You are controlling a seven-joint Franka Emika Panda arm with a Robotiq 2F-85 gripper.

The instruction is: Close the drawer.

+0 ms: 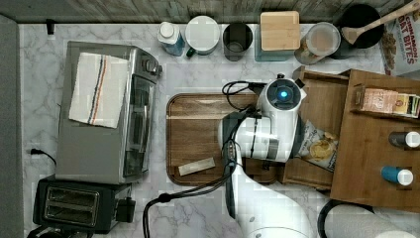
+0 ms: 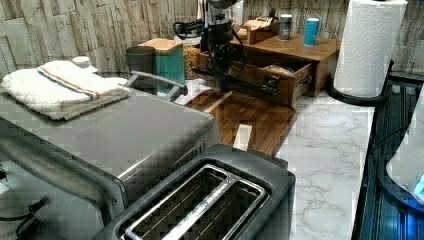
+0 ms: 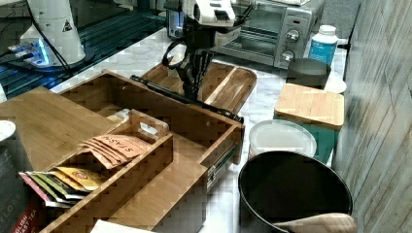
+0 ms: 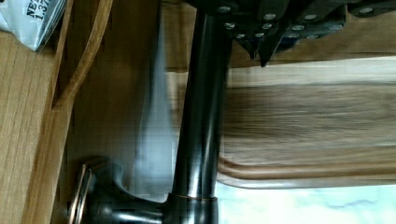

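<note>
Surface: marble counter below a wood-plank wall; we see a toaster oven and a toaster at the top view's left.
Drawer: we find the drawer pulled well out of the cabinet body at the top view's right, its front reaching the tray's right edge; a snack bag lies inside.
Handle: a dark bar handle runs along the drawer front; in the wrist view the bar crosses right under the finger bases.
Gripper: the gripper points down at the handle in the right view; its fingers are closed.
Tray: a darker rounded tray lies just left of the drawer in the top view, holding a small packet.
Cabinet top: two bottles and a tea-bag box.
</note>
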